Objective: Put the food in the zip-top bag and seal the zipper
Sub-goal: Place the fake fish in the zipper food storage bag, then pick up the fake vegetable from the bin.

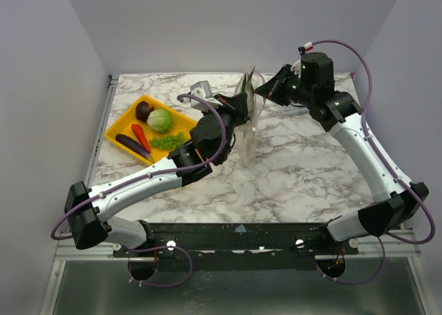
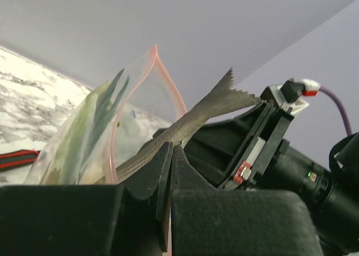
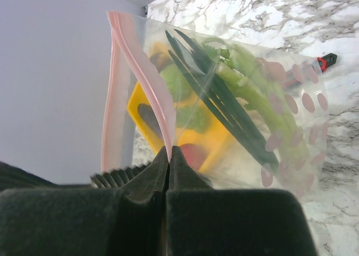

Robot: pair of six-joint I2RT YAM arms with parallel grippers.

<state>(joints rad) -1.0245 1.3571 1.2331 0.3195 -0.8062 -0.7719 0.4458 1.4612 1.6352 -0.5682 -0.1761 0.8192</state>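
Observation:
The clear zip-top bag (image 1: pixel 248 132) hangs upright over the middle of the table. Its pinkish zipper (image 3: pixel 140 65) is parted at the mouth. Green celery stalks (image 3: pixel 252 93) lie inside it. My right gripper (image 1: pixel 261 90) is shut on one zipper lip (image 3: pixel 169 149). My left gripper (image 1: pixel 243 102) is shut at the opposite lip (image 2: pixel 171 148), and its grip is mostly hidden. The grey fish (image 2: pixel 196 118) slants into the mouth between the two grippers, with its tail sticking out (image 3: pixel 115 179). A red chili (image 1: pixel 141 137) and a purple eggplant (image 1: pixel 132 145) lie on the tray.
A yellow tray (image 1: pixel 117 125) at the back left also holds a green cabbage (image 1: pixel 159 120), grapes (image 1: pixel 168 141) and a dark red round piece (image 1: pixel 143 110). A red-handled tool (image 3: pixel 325 60) lies on the marble behind the bag. White walls enclose the table.

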